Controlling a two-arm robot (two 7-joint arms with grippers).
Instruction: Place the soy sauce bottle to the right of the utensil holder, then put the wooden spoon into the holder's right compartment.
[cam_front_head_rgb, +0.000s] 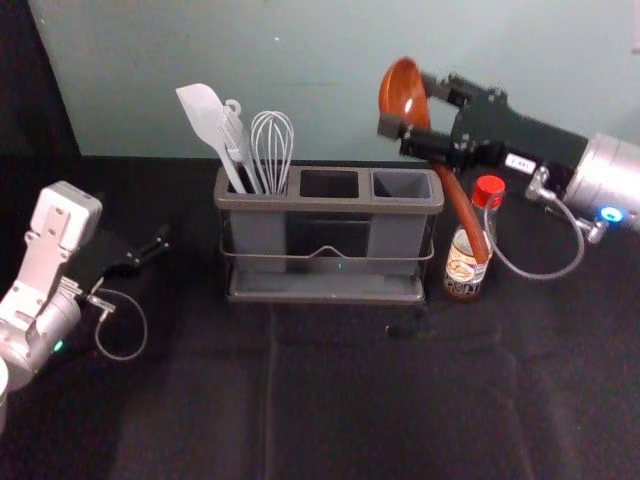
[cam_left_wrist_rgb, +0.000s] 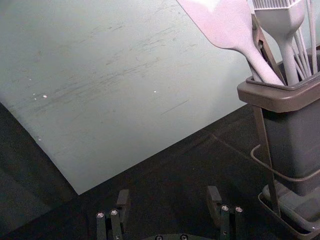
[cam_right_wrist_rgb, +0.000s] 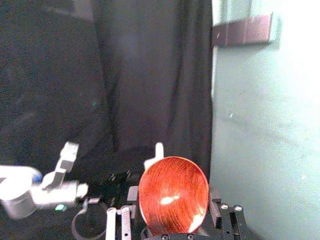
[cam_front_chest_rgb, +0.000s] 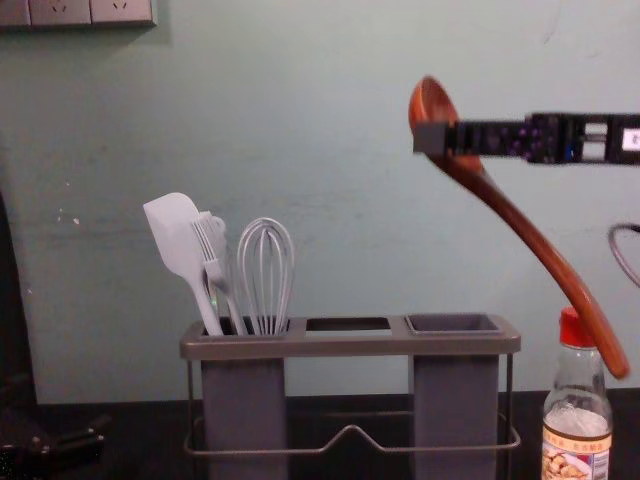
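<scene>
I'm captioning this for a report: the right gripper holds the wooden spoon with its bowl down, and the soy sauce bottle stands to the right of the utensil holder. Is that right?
Not quite: the right gripper holds the wooden spoon bowl up, not down, as the head view shows. The soy sauce bottle is as you say.

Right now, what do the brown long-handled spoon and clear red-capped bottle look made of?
Brown long-handled spoon: wood, probably lacquered; grain streaks and bright highlights in its bowl. Clear red-capped bottle: smooth glass or plastic, can't tell which; see-through shoulder.
</scene>
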